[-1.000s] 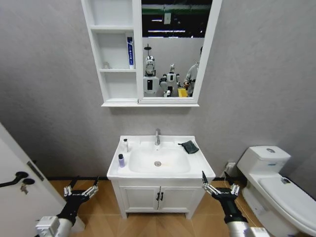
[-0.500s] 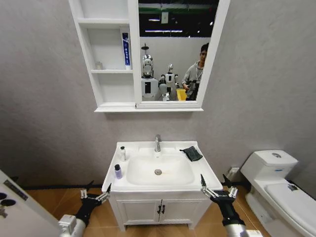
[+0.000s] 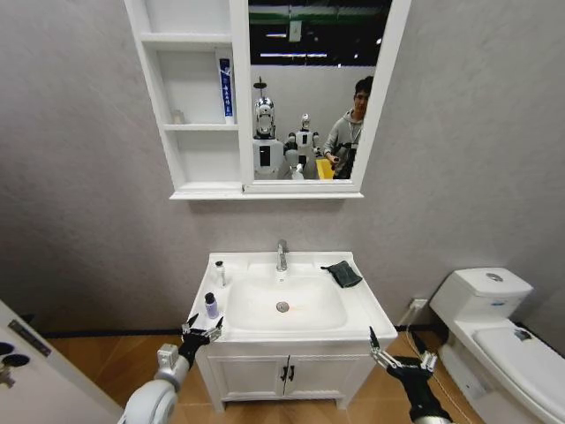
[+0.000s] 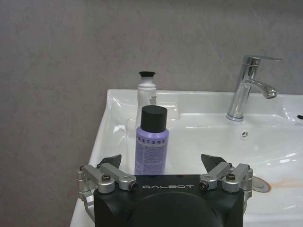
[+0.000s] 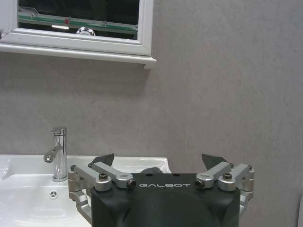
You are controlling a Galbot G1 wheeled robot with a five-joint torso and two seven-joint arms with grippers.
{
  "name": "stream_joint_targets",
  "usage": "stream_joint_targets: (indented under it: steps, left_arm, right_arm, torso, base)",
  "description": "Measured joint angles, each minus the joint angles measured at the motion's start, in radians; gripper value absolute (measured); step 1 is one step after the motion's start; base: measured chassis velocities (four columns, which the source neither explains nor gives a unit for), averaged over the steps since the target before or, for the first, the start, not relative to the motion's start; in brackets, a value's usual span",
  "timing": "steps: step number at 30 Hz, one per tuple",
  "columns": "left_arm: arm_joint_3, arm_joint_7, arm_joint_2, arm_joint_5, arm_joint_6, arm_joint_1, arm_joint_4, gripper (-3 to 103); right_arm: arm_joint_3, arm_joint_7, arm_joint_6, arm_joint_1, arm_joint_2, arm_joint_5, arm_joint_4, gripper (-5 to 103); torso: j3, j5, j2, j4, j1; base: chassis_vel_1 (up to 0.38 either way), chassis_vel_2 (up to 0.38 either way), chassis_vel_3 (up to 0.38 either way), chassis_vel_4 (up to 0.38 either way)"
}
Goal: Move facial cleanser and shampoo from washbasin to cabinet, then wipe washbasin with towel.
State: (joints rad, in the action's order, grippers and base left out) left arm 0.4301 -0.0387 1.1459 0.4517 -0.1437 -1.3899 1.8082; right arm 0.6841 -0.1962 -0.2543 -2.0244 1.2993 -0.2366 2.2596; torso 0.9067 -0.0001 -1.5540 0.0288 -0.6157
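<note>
A white rectangular washbasin (image 3: pixel 366 305) with an oval bowl and a chrome tap (image 3: pixel 282 254) is seen below a white wall-mounted cabinet (image 3: pixel 181 97) with three open shelves and a mirror panel. On the basin's left rim a purple bottle with a black cap (image 4: pixel 151 141) stands upright; a white bottle (image 4: pixel 147 93) stands behind it. A dark folded towel (image 3: pixel 342 273) lies on the back right corner.

"GALBOT" stands on each gripper body, left (image 4: pixel 161 163) and right (image 5: pixel 159 163); beyond the left pincer, the purple bottle's (image 4: pixel 152 145) label print seems illegible.
</note>
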Motion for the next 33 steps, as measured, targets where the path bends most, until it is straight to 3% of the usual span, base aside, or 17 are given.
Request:
stream_joint_targets:
  steps: [10, 13, 14, 18, 21, 23, 30, 33]
  left_arm:
    - [-0.044, -0.021, 0.006, 0.022, -0.017, 0.138, -0.120, 95]
    - [-0.050, -0.015, 0.010, 0.012, -0.017, 0.150, -0.133, 87]
    - [-0.052, -0.009, 0.013, 0.009, -0.017, 0.153, -0.135, 76]
    - [-0.050, -0.003, 0.014, 0.009, -0.017, 0.146, -0.129, 65]
    - [-0.044, 0.004, 0.012, 0.007, -0.016, 0.134, -0.119, 59]
    - [-0.034, 0.021, 0.006, 0.007, -0.015, 0.111, -0.095, 43]
    - [-0.002, 0.032, -0.018, -0.013, -0.003, 0.070, 0.002, 42]
    - [0.020, 0.026, -0.067, 0.001, -0.008, 0.069, 0.099, 42]
  right_arm:
    - [0.016, -0.027, 0.014, -0.012, 0.006, 0.010, -0.006, 100]
    - [0.020, -0.036, 0.017, -0.012, 0.005, 0.010, -0.008, 100]
    - [0.021, -0.040, 0.019, -0.012, 0.005, 0.007, -0.008, 100]
    - [0.019, -0.042, 0.020, -0.009, 0.006, 0.003, -0.007, 100]
    - [0.018, -0.045, 0.021, -0.004, 0.005, -0.001, -0.007, 100]
    - [0.017, -0.049, 0.022, 0.000, 0.003, -0.009, -0.007, 100]
    - [0.011, -0.052, 0.023, 0.011, -0.001, -0.014, -0.007, 100]
    - [0.003, -0.052, 0.023, 0.019, 0.000, -0.013, -0.007, 100]
  torso:
    - [0.000, 0.0001, 0.000, 0.0002, 0.000]
    - [0.000, 0.0000, 0.000, 0.0002, 0.000]
    - [0.000, 0.0001, 0.000, 0.0003, 0.000]
    - [0.000, 0.0000, 0.000, 0.0002, 0.000]
    - [0.000, 0.0001, 0.000, 0.0002, 0.000]
    - [0.000, 0.0001, 0.000, 0.0001, 0.000]
    - [0.000, -0.0001, 0.000, 0.0001, 0.000]
    - [0.000, 0.0000, 0.000, -0.0001, 0.000]
  base:
    - [0.000, 0.000, 0.000, 0.000]
    - [0.000, 0.000, 0.000, 0.000]
    - [0.000, 0.000, 0.000, 0.000]
    - [0.000, 0.000, 0.000, 0.000]
    - [0.000, 0.000, 0.000, 0.000]
    - [0.000, 0.000, 0.000, 0.000]
    - [0.000, 0.000, 0.000, 0.000]
    - [0.000, 0.000, 0.000, 0.000]
